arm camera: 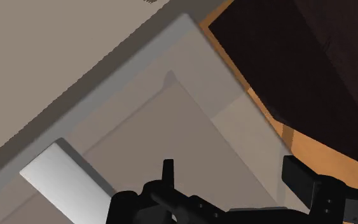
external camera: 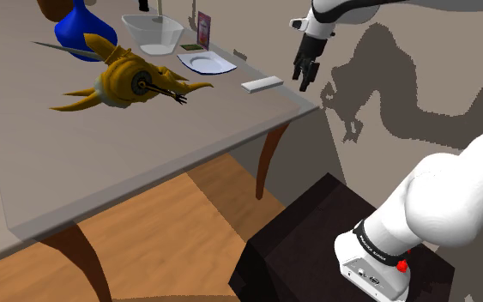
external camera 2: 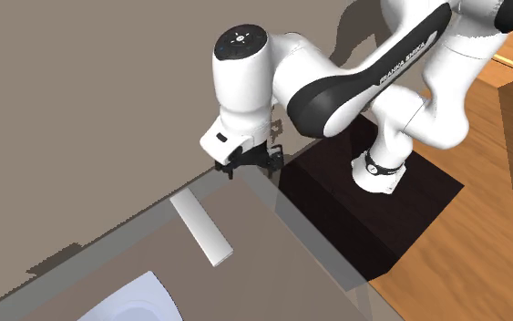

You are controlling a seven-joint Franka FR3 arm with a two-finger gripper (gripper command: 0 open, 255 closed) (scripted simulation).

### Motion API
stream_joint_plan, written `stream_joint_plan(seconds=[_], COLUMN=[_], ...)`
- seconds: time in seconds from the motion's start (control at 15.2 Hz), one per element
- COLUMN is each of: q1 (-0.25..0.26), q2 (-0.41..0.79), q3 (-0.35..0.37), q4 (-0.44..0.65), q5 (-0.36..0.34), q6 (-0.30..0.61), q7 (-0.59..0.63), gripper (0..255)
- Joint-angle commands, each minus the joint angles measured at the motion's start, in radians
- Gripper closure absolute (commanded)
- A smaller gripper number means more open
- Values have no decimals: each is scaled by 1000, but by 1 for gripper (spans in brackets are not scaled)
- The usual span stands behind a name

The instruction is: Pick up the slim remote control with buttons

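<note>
The remote (external camera: pixel 262 83) is a slim, plain light-grey bar with no buttons drawn on it. It lies flat on the grey table (external camera: pixel 145 146) near the corner by the wall. In the second exterior view the remote (external camera 2: pixel 203 228) lies just inside the table's edge, with my black gripper (external camera 2: pixel 250 162) hovering above the corner beside its end. In the shoulder view the gripper (external camera: pixel 306 82) hangs pointing down, just to the right of the remote and above the table's edge. In the wrist view the fingers (arm camera: pixel 301 179) stand apart and open, with the remote (arm camera: pixel 63 181) off to one side, outside them.
A yellow spiky figure (external camera: pixel 132 81), a blue vase (external camera: pixel 83 34), a clear bowl (external camera: pixel 152 33), a white plate (external camera: pixel 203 62) and a small pink card (external camera: pixel 203 30) sit further along the table. The dark stand (external camera 2: pixel 364 196) is on a wooden floor beside the table corner, with a wall close behind.
</note>
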Motion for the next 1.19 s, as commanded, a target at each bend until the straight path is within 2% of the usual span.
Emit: stream_joint_plan(seconds=[0.0,0.33,0.66,1.12], q1=[7,-1,-34,-36], q2=[83,284,479,500], q3=[-18,-23,12,18], q4=[66,257,480,428], q5=[29,116,191,200], q6=[21,34,12,84], q7=[-109,-347,-549,-557], gripper=[0,0,0,0])
